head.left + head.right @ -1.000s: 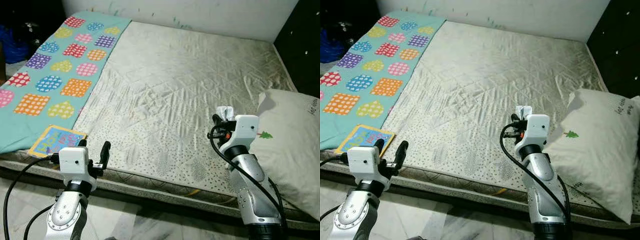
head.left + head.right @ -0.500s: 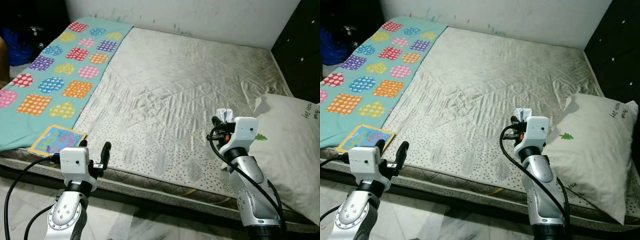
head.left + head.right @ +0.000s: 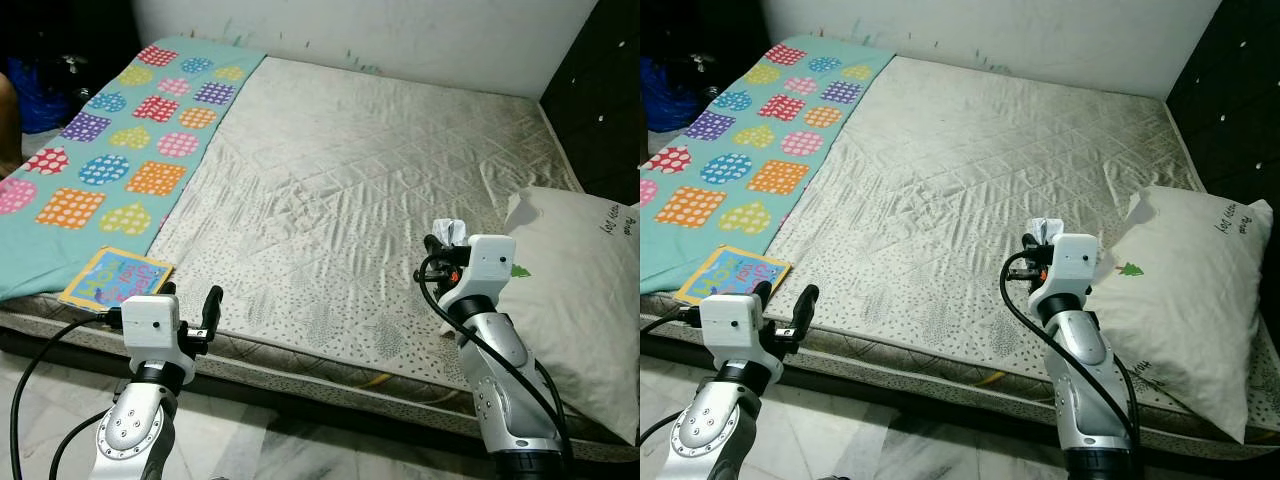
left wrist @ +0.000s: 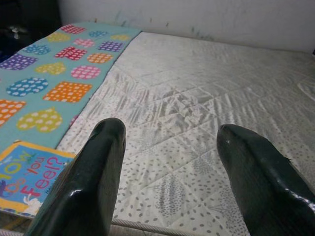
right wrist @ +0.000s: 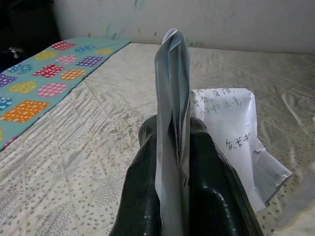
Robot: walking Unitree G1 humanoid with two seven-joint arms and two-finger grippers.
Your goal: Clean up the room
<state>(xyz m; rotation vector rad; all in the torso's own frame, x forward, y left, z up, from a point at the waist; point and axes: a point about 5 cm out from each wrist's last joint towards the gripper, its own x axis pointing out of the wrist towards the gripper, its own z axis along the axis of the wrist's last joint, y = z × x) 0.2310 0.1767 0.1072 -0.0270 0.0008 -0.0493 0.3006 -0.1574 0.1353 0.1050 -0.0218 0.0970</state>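
Above the mattress, right gripper pinches paper (handwritten).

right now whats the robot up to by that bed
The robot stands at the edge of a bed with both arms raised over the mattress. Its right gripper is shut on a crumpled piece of paper with handwriting on it, held above the sheet next to a white pillow. The left gripper is open and holds nothing, near a colourful children's book lying on the bed's near corner beside a teal patterned blanket.
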